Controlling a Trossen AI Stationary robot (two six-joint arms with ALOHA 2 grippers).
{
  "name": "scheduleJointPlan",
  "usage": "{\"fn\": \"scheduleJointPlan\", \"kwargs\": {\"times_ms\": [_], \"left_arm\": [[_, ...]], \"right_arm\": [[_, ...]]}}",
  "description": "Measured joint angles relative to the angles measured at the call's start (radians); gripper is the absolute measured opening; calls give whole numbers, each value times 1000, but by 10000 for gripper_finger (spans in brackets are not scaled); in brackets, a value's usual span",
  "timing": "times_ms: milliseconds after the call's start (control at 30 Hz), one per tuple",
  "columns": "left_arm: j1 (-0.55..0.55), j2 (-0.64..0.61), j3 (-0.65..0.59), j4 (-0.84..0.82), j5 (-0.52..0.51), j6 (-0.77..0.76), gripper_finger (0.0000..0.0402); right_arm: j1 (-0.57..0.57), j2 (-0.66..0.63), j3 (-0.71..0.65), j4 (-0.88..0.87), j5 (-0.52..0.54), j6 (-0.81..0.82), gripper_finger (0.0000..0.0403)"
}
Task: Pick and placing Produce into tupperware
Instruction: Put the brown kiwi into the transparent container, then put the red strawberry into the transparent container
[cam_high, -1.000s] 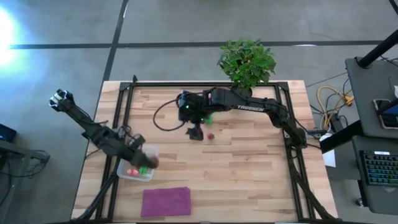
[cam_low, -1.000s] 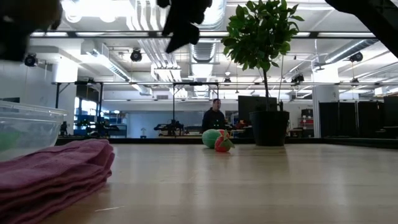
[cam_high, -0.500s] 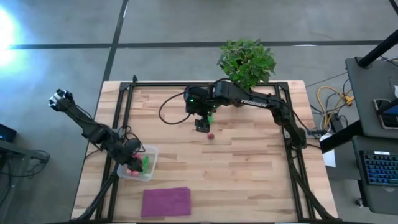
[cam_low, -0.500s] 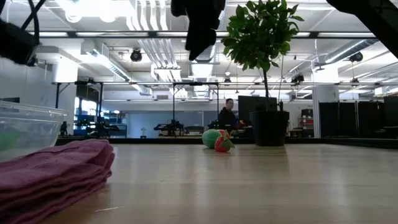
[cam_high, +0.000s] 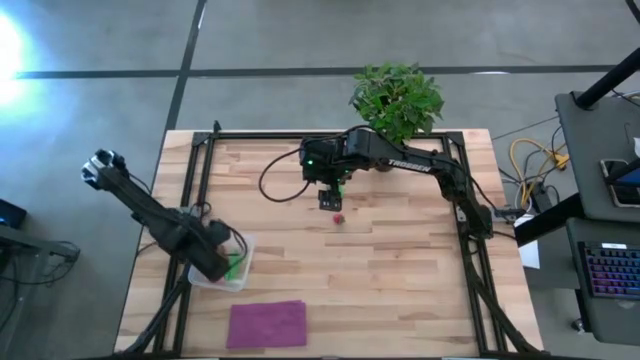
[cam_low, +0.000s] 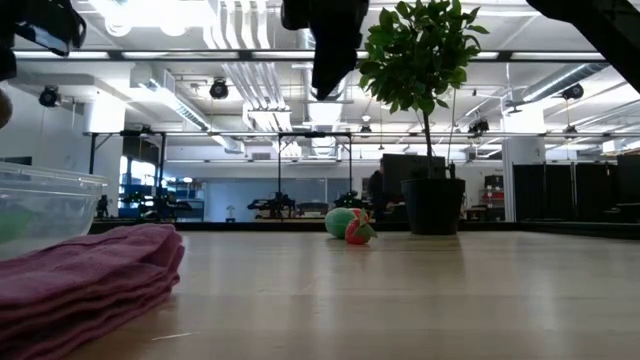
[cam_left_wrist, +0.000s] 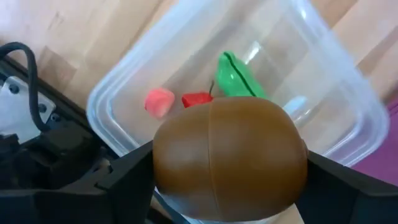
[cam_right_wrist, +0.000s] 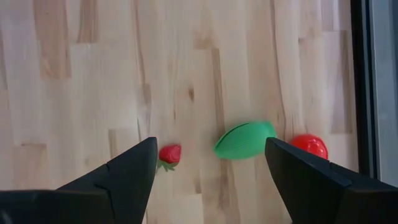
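Since half a second ago the right gripper (cam_high: 329, 200) has slid a little toward the plant (cam_high: 397, 98), and the left gripper (cam_high: 214, 262) has swung across the tub (cam_high: 240, 244), covering more of it; the person seen far behind the table in the low view has moved right and is partly hidden.

High view: the left gripper hangs over the tub, which sits just beyond the purple cloth (cam_high: 267, 323) near the table's (cam_high: 400, 270) front left corner. A green piece (cam_high: 233, 265) shows inside the tub beside the gripper. The right gripper hovers near the plant, with a strawberry (cam_high: 339, 217) on the wood just past it. A black cable (cam_high: 280, 180) loops above the table beside that arm.

Low view: the folded cloth (cam_low: 85, 275) fills the near left, with the tub's wall (cam_low: 45, 205) behind it. Far across the table, beside the plant's pot (cam_low: 433, 205), lie a green piece (cam_low: 341, 221) and a strawberry (cam_low: 359, 231), overlapping in this view. The right gripper (cam_low: 333, 60) hangs high above them.

Left wrist view: the fingers (cam_left_wrist: 134, 171) are clamped on a brown kiwi (cam_left_wrist: 229, 155), held directly above the tub (cam_left_wrist: 118, 102). Inside lie a pink piece (cam_left_wrist: 159, 101), a small red piece (cam_left_wrist: 197, 99) and a green piece (cam_left_wrist: 235, 78). The kiwi hides much of the tub floor.

Right wrist view: the fingers (cam_right_wrist: 134, 168) are spread wide and hold nothing. Between them on the wood lie a strawberry (cam_right_wrist: 169, 154), a green oval (cam_right_wrist: 245, 139) and a red ball (cam_right_wrist: 309, 145), the ball near the oval and next to the dark table frame (cam_right_wrist: 362, 81).
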Motion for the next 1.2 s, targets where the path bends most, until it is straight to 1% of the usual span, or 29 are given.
{"fn": "scheduleJointPlan", "kwargs": {"times_ms": [100,200,300,400,533,667,733,800,900,967,1033,1100,1200], "left_arm": [[0,83,16,2,43,47,302],[-5,143,41,-1,40,90,308],[-8,171,56,-1,31,98,320],[-7,174,47,-1,30,90,340],[-7,156,23,-2,67,82,362],[-7,135,25,0,67,86,367],[-7,120,33,1,46,92,368],[-5,106,38,5,-1,93,368],[-3,70,41,50,-99,104,368],[2,34,35,135,-141,140,368],[12,-7,24,217,-153,200,368],[29,-42,16,282,-164,255,368],[67,-88,14,331,-170,281,368]], "right_arm": [[0,0,0,-7,0,0,290],[0,0,0,-23,0,-5,293],[0,0,0,-36,0,-6,295],[0,0,0,-36,0,-14,293],[0,0,0,-37,0,-21,293],[0,-5,-1,-59,-1,-26,295],[0,-20,-2,-67,-1,-26,293],[2,-43,-2,-70,-1,-24,291],[7,-99,-11,-95,-1,0,291],[7,-148,-31,-97,0,26,292],[7,-206,-73,-95,7,58,292],[7,-274,-134,-87,44,97,291],[7,-377,-255,-60,109,170,291]]}}
